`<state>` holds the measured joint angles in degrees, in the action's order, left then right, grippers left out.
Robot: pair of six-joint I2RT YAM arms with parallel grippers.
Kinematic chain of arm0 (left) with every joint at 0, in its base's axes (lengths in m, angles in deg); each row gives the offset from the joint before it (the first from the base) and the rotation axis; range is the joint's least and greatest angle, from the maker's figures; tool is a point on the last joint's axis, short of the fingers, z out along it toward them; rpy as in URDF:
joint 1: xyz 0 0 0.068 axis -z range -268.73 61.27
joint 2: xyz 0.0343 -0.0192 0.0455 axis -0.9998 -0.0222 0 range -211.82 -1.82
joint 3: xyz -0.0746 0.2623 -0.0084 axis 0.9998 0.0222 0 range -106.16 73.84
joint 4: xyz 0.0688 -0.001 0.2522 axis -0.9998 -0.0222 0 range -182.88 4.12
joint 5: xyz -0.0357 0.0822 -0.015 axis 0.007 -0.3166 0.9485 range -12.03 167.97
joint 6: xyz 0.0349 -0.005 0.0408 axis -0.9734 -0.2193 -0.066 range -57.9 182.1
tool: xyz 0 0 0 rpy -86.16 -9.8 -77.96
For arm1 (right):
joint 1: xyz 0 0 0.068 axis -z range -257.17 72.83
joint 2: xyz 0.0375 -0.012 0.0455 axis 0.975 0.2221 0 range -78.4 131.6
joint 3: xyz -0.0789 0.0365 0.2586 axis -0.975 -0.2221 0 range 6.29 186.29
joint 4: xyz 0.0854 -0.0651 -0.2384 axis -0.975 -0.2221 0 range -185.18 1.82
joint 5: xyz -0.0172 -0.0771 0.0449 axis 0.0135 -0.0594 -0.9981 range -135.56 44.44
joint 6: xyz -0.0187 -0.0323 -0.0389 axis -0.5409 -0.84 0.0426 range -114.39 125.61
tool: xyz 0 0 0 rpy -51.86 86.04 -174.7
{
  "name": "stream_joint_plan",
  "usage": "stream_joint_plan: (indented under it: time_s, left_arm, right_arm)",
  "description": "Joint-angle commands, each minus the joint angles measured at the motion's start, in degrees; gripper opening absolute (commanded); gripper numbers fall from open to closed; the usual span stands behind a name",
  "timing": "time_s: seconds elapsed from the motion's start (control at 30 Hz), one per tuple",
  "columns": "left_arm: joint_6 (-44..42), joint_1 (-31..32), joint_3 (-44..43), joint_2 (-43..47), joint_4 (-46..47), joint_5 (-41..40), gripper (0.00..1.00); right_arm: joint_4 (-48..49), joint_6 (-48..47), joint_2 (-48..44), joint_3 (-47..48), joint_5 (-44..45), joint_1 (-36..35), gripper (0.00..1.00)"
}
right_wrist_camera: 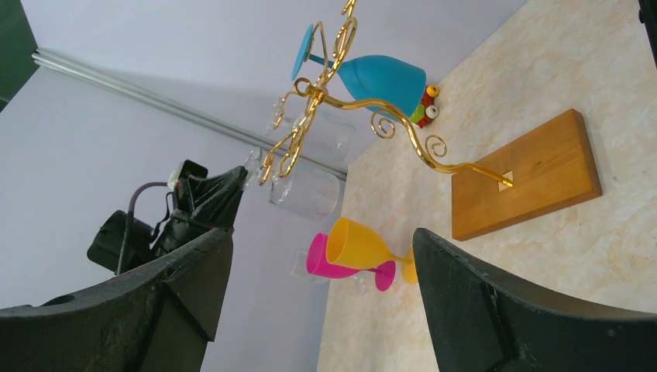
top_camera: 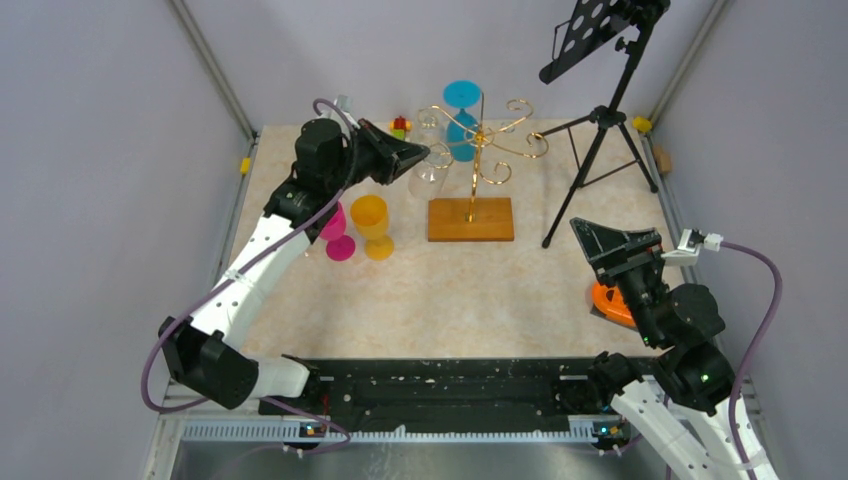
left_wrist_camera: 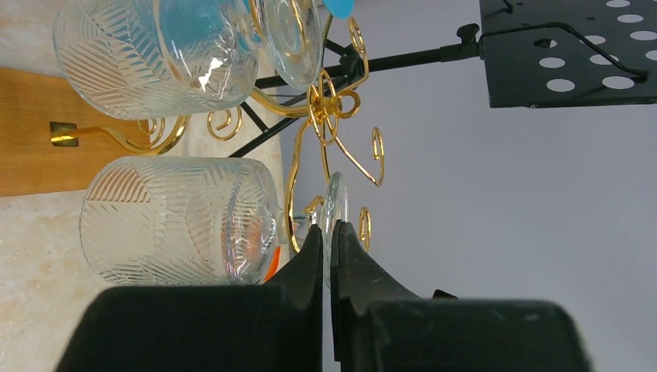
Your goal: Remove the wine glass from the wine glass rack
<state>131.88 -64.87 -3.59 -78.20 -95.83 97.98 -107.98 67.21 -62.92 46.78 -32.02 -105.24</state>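
- Left gripper (left_wrist_camera: 328,229) is reaching into the left side of the wine glass rack (top_camera: 472,185); fingers (left_wrist_camera: 310,263) are sitting narrow, pinching the rim of the foot disc of the clear wine glass (left_wrist_camera: 178,221).
- That wine glass is hanging bowl-down from a scroll arm on the rack's left side, foot just beside a gold curl, bowl well above the table (top_camera: 450,290).
- 2nd clear glass (left_wrist_camera: 155,54) and a blue glass (top_camera: 462,120) are also hanging on the rack.
- Rack's wooden base (top_camera: 470,218) is sitting flat on the table.
- Pink glass (top_camera: 338,235) and yellow glass (top_camera: 372,225) are standing upright, touching or nearly so, left of the base.
- Black tripod stand (top_camera: 600,130) is standing right of the rack.
- Right gripper (right_wrist_camera: 323,240) is hanging at the table's right side, well apart from the rack, fingers spread wide, gripping nothing.
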Motion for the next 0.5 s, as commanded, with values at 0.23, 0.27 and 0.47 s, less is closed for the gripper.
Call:
stream_joint_plan:
  time_s: [0.23,0.27,0.47]
  left_arm:
    - [-1.2,-0.6,-2.9,0.3,8.1,-2.0,0.0]
    - [-1.5,-0.6,-3.3,-0.1,8.0,-2.1,0.0]
    - [-1.4,-0.6,-5.5,-2.9,9.5,0.1,0.0]
  right_arm:
    - [0.6,-0.9,-0.4,0.7,1.0,0.0,0.87]
    - [0.5,-1.0,-0.4,0.8,1.2,0.0,0.87]
    - [0.0,-1.3,-0.7,1.1,1.7,-0.1,0.87]
